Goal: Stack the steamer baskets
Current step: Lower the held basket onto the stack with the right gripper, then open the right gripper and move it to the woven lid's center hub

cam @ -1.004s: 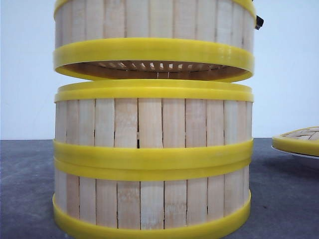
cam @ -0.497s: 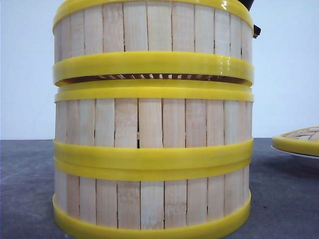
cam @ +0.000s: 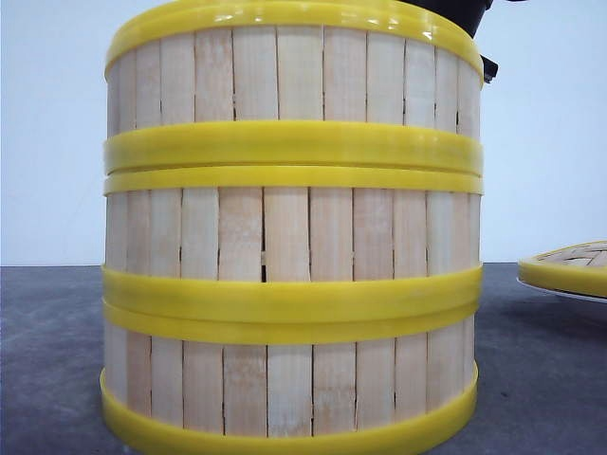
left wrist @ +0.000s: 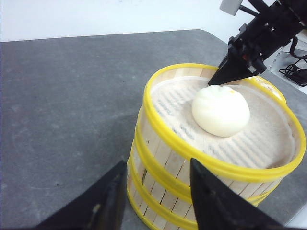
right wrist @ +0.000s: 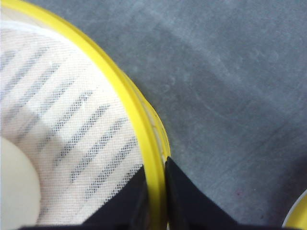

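Bamboo top basket (left wrist: 225, 143) sat flush on the stack, rim pinched between the right gripper (right wrist: 153, 191) fingers, one inside, one outside; left gripper (left wrist: 153, 201) hung spread, nearby.

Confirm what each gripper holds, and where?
Right gripper pinches the yellow rim of the top bamboo steamer basket. Left gripper is open and holds nothing.

The front view was taken low, at table height and very close, so the stack of three yellow-banded bamboo-slat steamer baskets (cam: 292, 237) filled it. The same stack (left wrist: 211, 158) was seen obliquely from above in the left wrist view. Its yellow top rim (right wrist: 144, 143) was framed, almost straight down and closest, by the right wrist view
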You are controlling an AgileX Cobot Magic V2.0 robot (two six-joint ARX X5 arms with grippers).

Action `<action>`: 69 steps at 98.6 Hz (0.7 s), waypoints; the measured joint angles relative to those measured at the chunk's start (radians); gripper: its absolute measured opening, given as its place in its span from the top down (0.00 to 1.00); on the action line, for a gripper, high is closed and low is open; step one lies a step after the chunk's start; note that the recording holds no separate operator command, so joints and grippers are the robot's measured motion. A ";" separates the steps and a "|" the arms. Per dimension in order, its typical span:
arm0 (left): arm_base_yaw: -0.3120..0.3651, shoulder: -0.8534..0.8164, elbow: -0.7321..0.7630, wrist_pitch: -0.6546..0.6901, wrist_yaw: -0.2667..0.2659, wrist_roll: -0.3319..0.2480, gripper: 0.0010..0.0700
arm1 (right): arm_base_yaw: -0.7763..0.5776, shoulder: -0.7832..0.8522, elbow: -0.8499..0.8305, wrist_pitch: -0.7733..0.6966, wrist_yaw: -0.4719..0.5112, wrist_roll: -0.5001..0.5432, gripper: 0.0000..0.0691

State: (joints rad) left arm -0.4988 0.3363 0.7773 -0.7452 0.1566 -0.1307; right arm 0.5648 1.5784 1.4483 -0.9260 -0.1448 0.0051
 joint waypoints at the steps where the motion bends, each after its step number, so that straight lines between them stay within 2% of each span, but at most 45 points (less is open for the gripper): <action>1: 0.000 0.000 0.000 0.000 0.000 0.000 0.67 | 0.000 0.000 0.000 0.000 0.000 0.000 0.96; 30: 0.000 0.000 0.000 0.000 0.000 0.000 0.67 | 0.000 0.000 0.000 -0.002 -0.002 0.000 0.94; 36: 0.000 0.000 0.000 0.000 0.000 0.000 0.67 | 0.000 0.000 0.000 -0.008 -0.010 0.003 0.85; 47: 0.000 0.000 0.000 0.000 0.000 0.000 0.67 | 0.000 0.000 0.000 -0.011 -0.010 0.004 0.53; 50: 0.000 0.000 0.000 0.000 0.000 0.000 0.67 | 0.000 0.000 0.000 -0.010 -0.010 0.007 0.48; 57: 0.000 0.000 0.000 0.000 0.000 0.000 0.67 | 0.000 -0.002 0.000 -0.003 -0.010 0.009 0.42; 69: 0.000 0.000 0.000 0.000 0.000 0.000 0.67 | -0.010 -0.033 0.002 0.006 -0.008 0.010 0.40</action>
State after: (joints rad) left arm -0.4988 0.3363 0.7773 -0.7452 0.1566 -0.1307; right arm 0.5552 1.5452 1.4506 -0.9203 -0.1532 0.0151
